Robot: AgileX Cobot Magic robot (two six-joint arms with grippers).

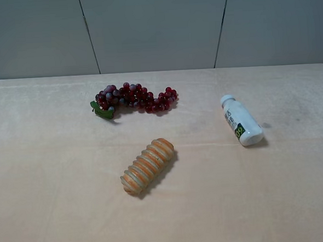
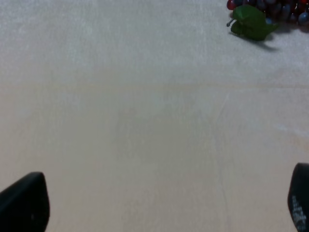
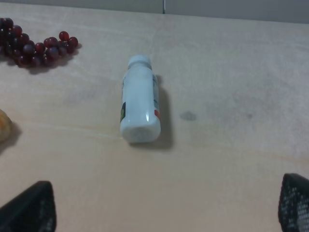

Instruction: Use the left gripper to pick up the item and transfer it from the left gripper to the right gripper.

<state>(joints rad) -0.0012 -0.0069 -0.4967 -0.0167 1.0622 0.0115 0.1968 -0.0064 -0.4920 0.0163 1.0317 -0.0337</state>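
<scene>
Setting: pale grey panelled wall behind a beige cloth-covered tabletop [image 1: 52,215].
Item: small white bottle [image 1: 241,127] lay on its side toward the right edge of the tabletop, cap pointing to the far edge, label with a yellow-green mark facing up; nothing touched it.
Other objects: red grape bunch [image 1: 135,98] near the far edge, about centre; orange ridged bread roll [image 1: 148,165] mid-tabletop, well apart from the bottle.
Left end effector [image 2: 154,203]: jaws wide apart, empty, above bare cloth; only the grape leaf [image 2: 252,23] and part of the bunch showed ahead of it.
Right end effector [image 3: 166,208]: jaws wide apart, empty, with the bottle ahead of it.
Progress: judged not begun; pickup by the left, then the handover, all remained.
</scene>
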